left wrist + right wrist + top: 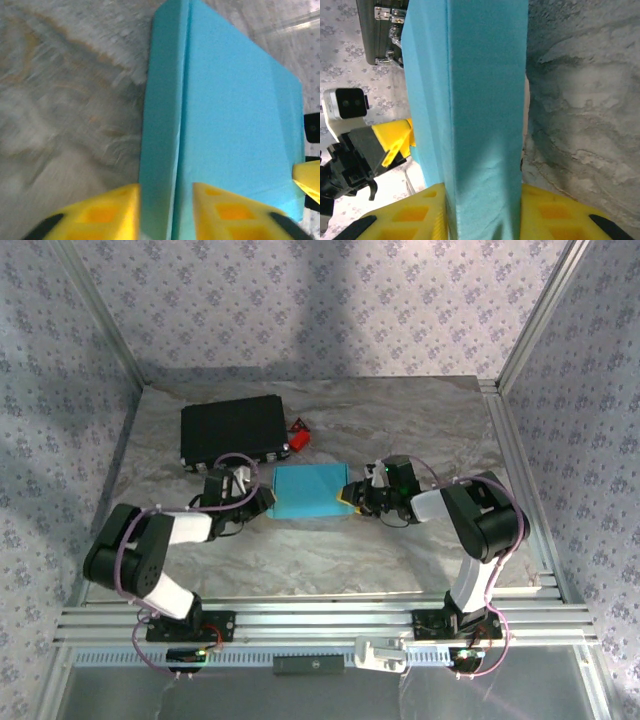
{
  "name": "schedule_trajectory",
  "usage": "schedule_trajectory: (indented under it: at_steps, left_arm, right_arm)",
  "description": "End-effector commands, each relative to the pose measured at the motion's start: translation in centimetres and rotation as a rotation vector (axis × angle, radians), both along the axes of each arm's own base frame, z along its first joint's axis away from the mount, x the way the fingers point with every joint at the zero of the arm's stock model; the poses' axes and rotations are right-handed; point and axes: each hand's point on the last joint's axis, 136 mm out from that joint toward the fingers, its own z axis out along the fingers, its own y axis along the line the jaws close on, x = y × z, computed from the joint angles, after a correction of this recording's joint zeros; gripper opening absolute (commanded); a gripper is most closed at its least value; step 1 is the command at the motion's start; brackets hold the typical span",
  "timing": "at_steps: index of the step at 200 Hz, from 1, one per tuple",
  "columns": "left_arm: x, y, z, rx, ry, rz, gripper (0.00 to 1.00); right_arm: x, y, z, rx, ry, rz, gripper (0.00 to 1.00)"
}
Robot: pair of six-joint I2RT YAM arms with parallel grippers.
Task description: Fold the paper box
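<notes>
Paper box (308, 491) mid-frame on desk (410, 425); right gripper (482, 192) pinches its right-hand wall, left gripper (166, 195) narrowly parted astride left-hand wall; we'd hold right firm, press left crease square

The paper box (235, 130), cyan and closed, runs from 6 o'clock up to 12 o'clock, its broad top face spreading toward 3 o'clock and a narrow side face along its left. The left gripper (165, 215) sits at 6 o'clock, its yellow fingers (100, 215) standing apart astride that long edge. Another yellow finger (307, 180) pokes in at 4 o'clock. The grey marbled table (65, 110) lies at 9 o'clock.
</notes>
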Motion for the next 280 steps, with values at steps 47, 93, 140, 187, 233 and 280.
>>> schedule_trajectory:
  at_steps: [47,93,140,187,233,280]
  left_arm:
    - [-4.8,-0.2,12.2,0.539,-0.634,-0.158,0.59]
    - [-7.9,-6.9,11.9,0.978,-0.987,-0.552,0.63]
    - [-6.4,-10.7,11.5,1.273,-1.136,-0.703,0.68]
    - [-4.5,-13.5,10.7,1.364,-1.173,-0.727,0.91]
    - [-3.2,-15.4,8.0,1.437,-1.149,-0.779,0.78]
    - [-3.4,-16.1,9.1,1.391,-1.107,-0.828,0.30]
  right_arm:
    - [-0.7,-2.2,4.2,0.028,0.181,-0.140,0.28]
    - [-3.0,-4.2,7.4,-0.003,0.251,-0.100,0.28]
    - [-4.6,-6.4,9.3,-0.024,0.273,-0.104,0.29]
    - [-4.9,-7.0,9.5,0.001,0.299,-0.112,0.29]
    - [-5.1,-7.4,9.7,0.027,0.334,-0.129,0.28]
    - [-5.2,-7.5,9.0,0.045,0.374,-0.132,0.28]
